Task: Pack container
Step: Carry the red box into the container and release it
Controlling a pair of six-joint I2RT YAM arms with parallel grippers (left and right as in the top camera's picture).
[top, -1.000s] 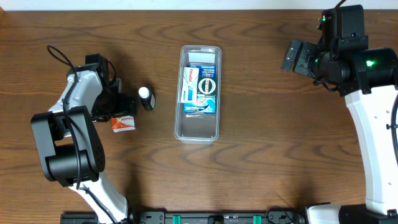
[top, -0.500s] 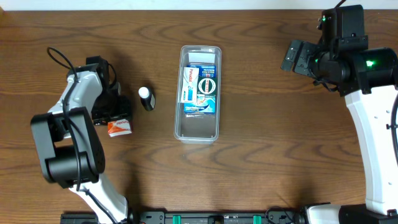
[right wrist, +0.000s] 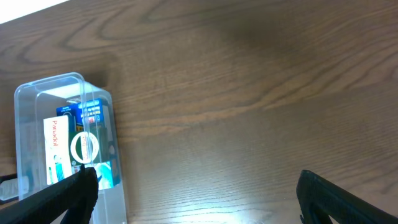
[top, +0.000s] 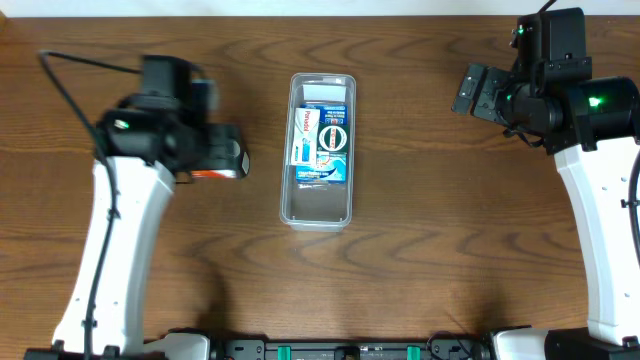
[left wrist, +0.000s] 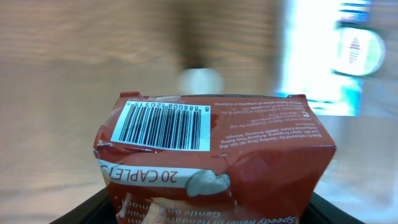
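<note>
Moved: left arm has swung from the left edge toward the centre, and the red box point(left wrist: 211, 155) has left its spot on the worktop point(top: 450, 250) and gone with it.
Left gripper point(top: 225, 158): clamped on the red box, whose orange-red end shows just below it from overhead; hangs in the left half of the worktop, close to the container's left wall but apart from it.
Red box: fills the left wrist view, barcode face up (print reads upside down), dark fingers at both lower corners.
Small bottle: still in its spot, partly seen from overhead just right of the left gripper; a pale round blur point(left wrist: 200, 81) beyond the red box is its white cap.
Container point(top: 318, 205): unmoved at mid-worktop, nearer the far edge, long sides running far to near; blue carton point(top: 322, 145) lies across its middle, near end bare.
Right gripper point(right wrist: 196, 186): unmoved near the far right corner, fingers spread wide, holding nothing, well apart from the container.
</note>
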